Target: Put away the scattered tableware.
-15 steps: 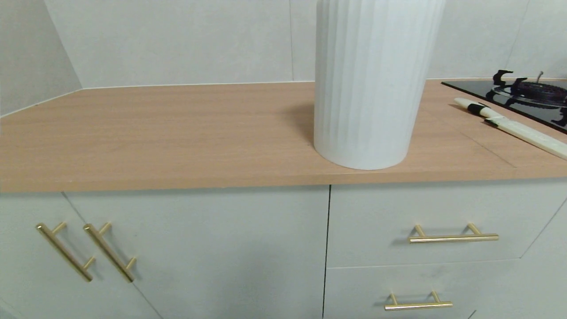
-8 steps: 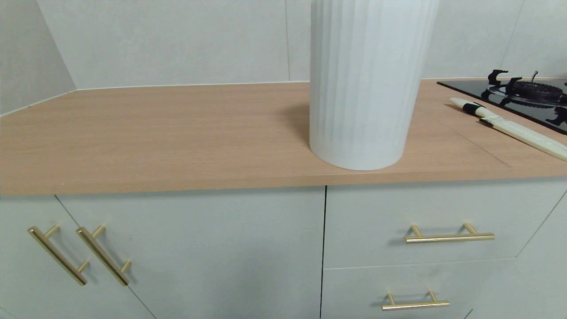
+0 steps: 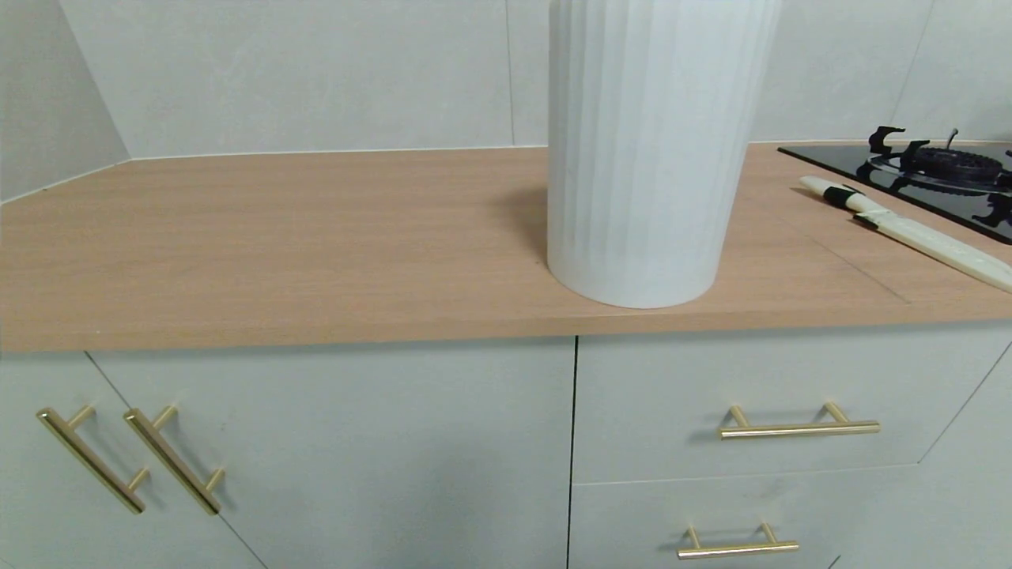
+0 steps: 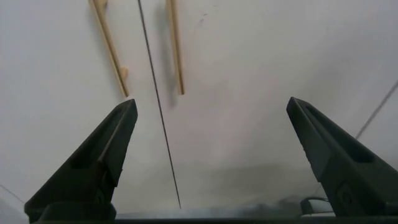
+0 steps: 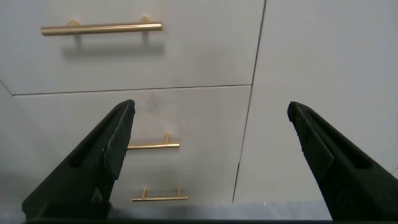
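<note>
Wooden counter [image 3: 277, 237] by tiled wall [image 3: 316, 71], bearing ribbed white container [image 3: 644, 158] and knife [image 3: 909, 233]. Wide apart and empty: left claw [image 4: 210, 106], right claw [image 5: 210, 106].

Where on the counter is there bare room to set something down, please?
The widest bare patch of counter runs from the white container to the corner walls on the left. A narrower strip lies between the container and the knife. The right end is crowded: knife beside the stove.
</note>
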### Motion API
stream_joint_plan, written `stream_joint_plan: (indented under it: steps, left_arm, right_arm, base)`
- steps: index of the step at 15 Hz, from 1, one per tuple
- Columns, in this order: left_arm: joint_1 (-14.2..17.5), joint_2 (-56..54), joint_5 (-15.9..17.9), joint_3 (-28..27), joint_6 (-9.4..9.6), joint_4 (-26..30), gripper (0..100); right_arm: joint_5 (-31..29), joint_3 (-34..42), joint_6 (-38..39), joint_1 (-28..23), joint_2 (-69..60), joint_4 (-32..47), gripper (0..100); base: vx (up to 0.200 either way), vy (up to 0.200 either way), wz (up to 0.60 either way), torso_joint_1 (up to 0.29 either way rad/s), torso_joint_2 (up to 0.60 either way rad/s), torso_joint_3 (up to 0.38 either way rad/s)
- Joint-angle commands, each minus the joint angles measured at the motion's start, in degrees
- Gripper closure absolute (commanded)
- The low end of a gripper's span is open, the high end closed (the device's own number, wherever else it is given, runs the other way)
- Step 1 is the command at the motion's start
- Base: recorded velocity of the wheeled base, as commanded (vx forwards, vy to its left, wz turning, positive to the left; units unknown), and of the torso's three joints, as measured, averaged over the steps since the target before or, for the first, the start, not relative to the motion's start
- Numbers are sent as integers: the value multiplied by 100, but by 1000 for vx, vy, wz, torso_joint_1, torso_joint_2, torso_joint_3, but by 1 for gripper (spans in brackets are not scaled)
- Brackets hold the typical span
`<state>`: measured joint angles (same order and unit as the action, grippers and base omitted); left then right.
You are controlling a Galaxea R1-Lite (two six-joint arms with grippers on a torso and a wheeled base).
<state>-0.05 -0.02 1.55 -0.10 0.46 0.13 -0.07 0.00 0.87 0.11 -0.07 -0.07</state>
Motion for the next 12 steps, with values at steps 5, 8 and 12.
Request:
stream_joint_plan:
  steps: [5,8,12]
  left_arm:
    - [5,2,3,1,-2,-5,0]
    - [5,2,3,1,-11,-5,0]
    - [5,2,3,1,-11,-5,0]
  right_arm:
    - [-1,0,1,7,7,-1,0]
    - [-1,0,1,7,7,-1,0]
    - [-1,0,1,7,7,-1,0]
  base:
    - [0,-200,0,6,3,2]
    - [0,0,0,0,0,0]
    - [0,0,0,0,0,0]
